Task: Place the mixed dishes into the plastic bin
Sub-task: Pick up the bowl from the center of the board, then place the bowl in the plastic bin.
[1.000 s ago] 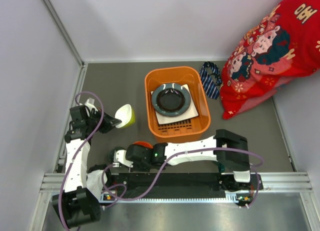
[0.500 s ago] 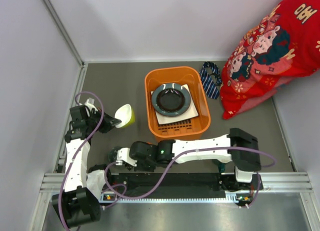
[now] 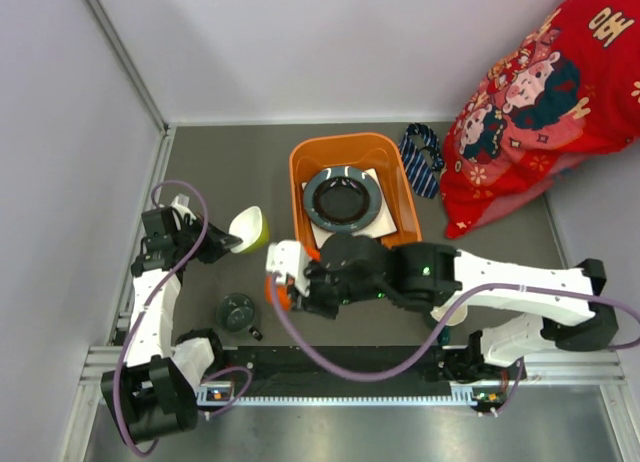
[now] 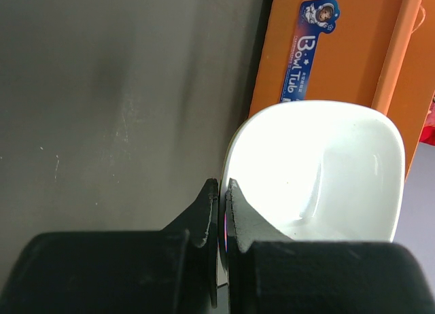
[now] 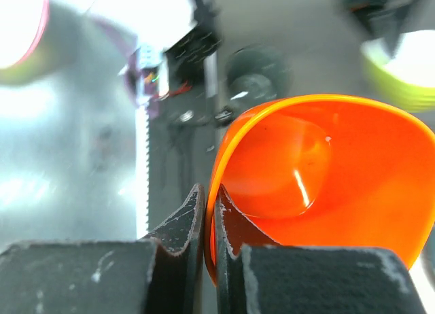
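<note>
The left gripper (image 4: 221, 192) is clamped on the rim of a lime bowl (image 4: 319, 171), white inside, just beside the left wall of the plastic bin (image 3: 296, 207). Bare table (image 3: 220, 172) lies beyond it. The right gripper (image 5: 207, 198) pinches the orange bowl (image 5: 326, 171) near the bin's near-left corner. The white square plate (image 3: 387, 222) and round dark plate (image 3: 343, 197) lie inside the bin. A second ago the right arm lay low along the near edge; it has since swung up, uncovering the dark teal cup (image 3: 237, 312).

White arms (image 3: 520, 292), black joints (image 3: 350, 267), purple cables (image 3: 181, 185)
</note>
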